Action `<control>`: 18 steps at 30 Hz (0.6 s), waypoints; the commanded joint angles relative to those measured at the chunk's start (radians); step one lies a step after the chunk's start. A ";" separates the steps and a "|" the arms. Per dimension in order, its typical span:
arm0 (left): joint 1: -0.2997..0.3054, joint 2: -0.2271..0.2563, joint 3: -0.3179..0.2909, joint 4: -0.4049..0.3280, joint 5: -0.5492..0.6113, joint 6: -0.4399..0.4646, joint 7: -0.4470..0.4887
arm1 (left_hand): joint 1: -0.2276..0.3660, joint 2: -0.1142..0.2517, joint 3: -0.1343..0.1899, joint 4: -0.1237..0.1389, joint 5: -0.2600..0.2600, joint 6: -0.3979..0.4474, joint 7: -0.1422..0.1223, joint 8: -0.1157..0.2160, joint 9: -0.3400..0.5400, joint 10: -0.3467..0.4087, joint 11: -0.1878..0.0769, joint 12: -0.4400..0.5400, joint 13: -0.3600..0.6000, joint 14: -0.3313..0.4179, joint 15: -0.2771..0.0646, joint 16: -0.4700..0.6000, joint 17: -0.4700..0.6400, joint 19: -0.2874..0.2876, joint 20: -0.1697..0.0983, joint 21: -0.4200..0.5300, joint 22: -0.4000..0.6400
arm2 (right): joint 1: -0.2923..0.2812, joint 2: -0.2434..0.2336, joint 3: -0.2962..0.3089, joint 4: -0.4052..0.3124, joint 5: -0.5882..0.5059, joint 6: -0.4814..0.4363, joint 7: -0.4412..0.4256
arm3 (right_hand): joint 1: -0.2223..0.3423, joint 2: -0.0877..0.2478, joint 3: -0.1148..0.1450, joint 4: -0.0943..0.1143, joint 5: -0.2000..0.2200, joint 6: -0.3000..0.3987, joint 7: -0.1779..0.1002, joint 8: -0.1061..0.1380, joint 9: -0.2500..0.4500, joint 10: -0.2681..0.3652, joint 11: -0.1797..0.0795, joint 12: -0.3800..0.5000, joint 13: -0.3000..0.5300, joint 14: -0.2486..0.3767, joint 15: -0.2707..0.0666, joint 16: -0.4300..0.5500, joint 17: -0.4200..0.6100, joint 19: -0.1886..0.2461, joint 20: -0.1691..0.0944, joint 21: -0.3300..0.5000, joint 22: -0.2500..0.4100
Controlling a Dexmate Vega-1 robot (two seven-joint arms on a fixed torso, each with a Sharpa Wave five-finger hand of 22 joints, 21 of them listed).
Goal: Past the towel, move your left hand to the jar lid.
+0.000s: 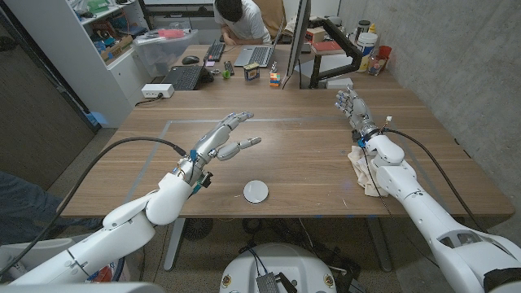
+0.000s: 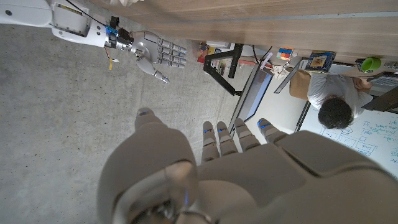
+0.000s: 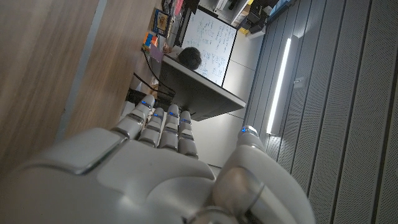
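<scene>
The white round jar lid (image 1: pixel 256 192) lies flat near the table's front edge, at the middle. My left hand (image 1: pixel 224 138) hovers behind and to the left of it, fingers spread and holding nothing, apart from the lid. A crumpled beige towel (image 1: pixel 361 169) lies at the right, partly under my right forearm. My right hand (image 1: pixel 352 106) stands beyond the towel with its fingers apart and nothing in it. In the left wrist view my left hand (image 2: pixel 205 168) shows from behind, with the right hand (image 2: pixel 155 53) across from it. The right wrist view shows my right hand (image 3: pixel 168 168) with straight fingers.
A person (image 1: pixel 240 20) leans over a laptop (image 1: pixel 256 55) behind the table. A keyboard (image 1: pixel 183 77), a white box (image 1: pixel 155 90), a colour cube (image 1: pixel 275 79) and a black monitor arm (image 1: pixel 342 49) line the far edge. A concrete wall runs along the right.
</scene>
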 commanded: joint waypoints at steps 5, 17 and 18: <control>0.020 0.032 0.014 -0.045 0.025 0.040 -0.021 | 0.010 0.002 0.000 -0.006 -0.001 0.012 0.000 -0.003 0.004 0.001 -0.002 -0.003 0.005 -0.010 0.001 -0.004 0.005 -0.007 0.001 0.001 0.005 | 0.008 0.007 0.002 0.016 0.003 0.014 0.011 | 0.006 0.006 -0.003 -0.002 0.005 0.004 0.000 0.003 0.005 0.008 0.004 -0.001 0.006 0.011 0.000 0.005 0.002 0.011 0.001 -0.003 0.005; -0.052 0.058 0.084 -0.038 0.081 0.110 -0.106 | 0.012 0.002 -0.001 -0.006 -0.001 0.020 -0.003 -0.002 0.004 0.005 -0.005 -0.003 0.005 -0.006 -0.002 -0.003 0.006 -0.008 0.003 0.003 0.006 | -0.007 0.008 0.009 0.013 0.009 0.020 0.005 | 0.005 0.006 -0.003 -0.003 0.005 0.003 -0.002 0.002 0.005 0.008 0.003 -0.002 0.006 0.011 0.001 0.004 0.002 0.011 0.001 -0.003 0.005; -0.053 0.060 0.085 -0.038 0.080 0.111 -0.105 | 0.013 0.002 -0.001 -0.006 -0.001 0.021 -0.002 -0.002 0.004 0.006 -0.007 -0.003 0.005 -0.006 -0.001 -0.003 0.006 -0.008 0.002 0.003 0.006 | -0.007 0.008 0.010 0.013 0.009 0.020 0.005 | 0.005 0.006 -0.003 -0.003 0.005 0.002 -0.002 0.002 0.005 0.008 0.003 -0.002 0.006 0.011 0.000 0.004 0.002 0.011 0.001 -0.004 0.005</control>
